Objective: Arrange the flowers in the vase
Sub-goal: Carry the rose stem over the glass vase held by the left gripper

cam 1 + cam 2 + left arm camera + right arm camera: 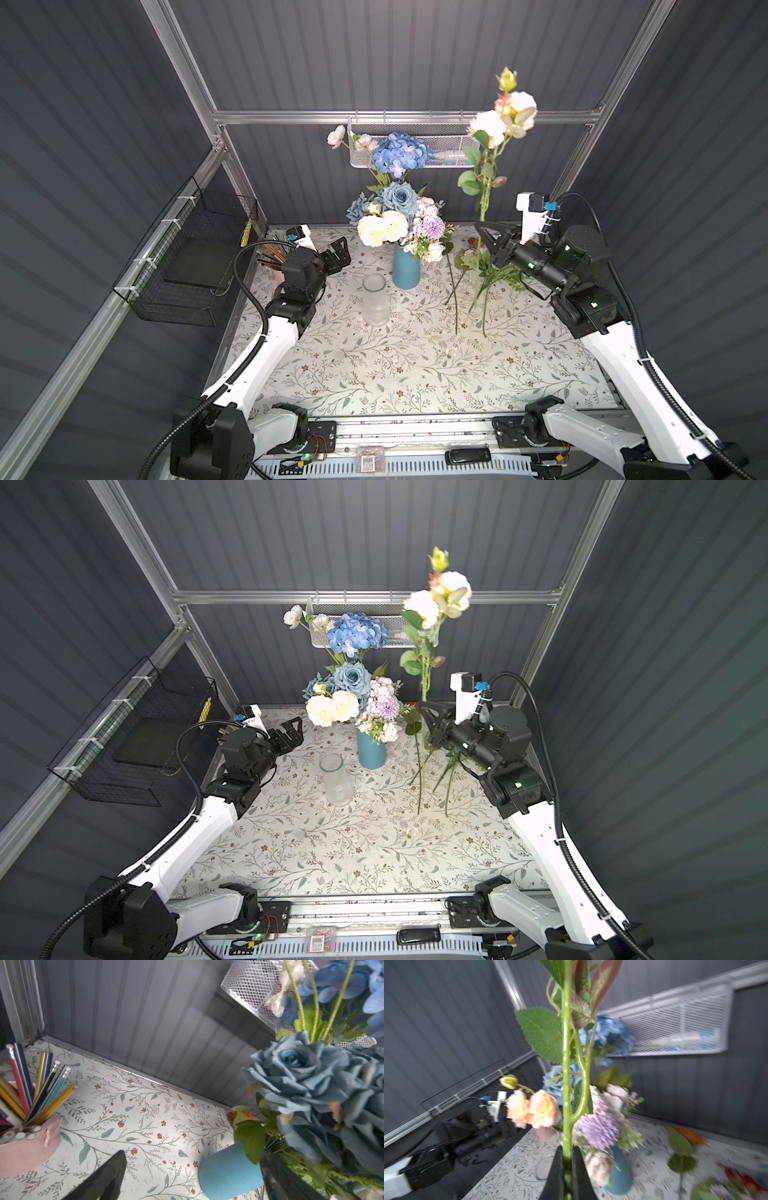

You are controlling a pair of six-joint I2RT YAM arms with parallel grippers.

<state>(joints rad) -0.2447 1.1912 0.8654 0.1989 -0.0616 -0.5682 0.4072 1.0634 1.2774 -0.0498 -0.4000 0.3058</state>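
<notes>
grey ribbed walls [395,54], perhaps metal; floral table covering [415,374] under flowers [496,276]

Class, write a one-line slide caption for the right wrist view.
Closed right gripper holding a green flower stem, the flower-filled blue vase beyond it.

On table [415,374]: glass vase [375,299] ctr, just front-left of bouquet vase [406,270]; loose stems [471,262] to R; pencil cup [275,273] rear L corner. Behind, mesh basket [415,145] on back wall [374,62].

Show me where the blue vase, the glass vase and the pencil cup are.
blue vase [406,271]: in a top view, on the middle of its body.
glass vase [376,307]: in a top view, on its clear side wall.
pencil cup [26,1149]: left wrist view, on its pink side.
</notes>
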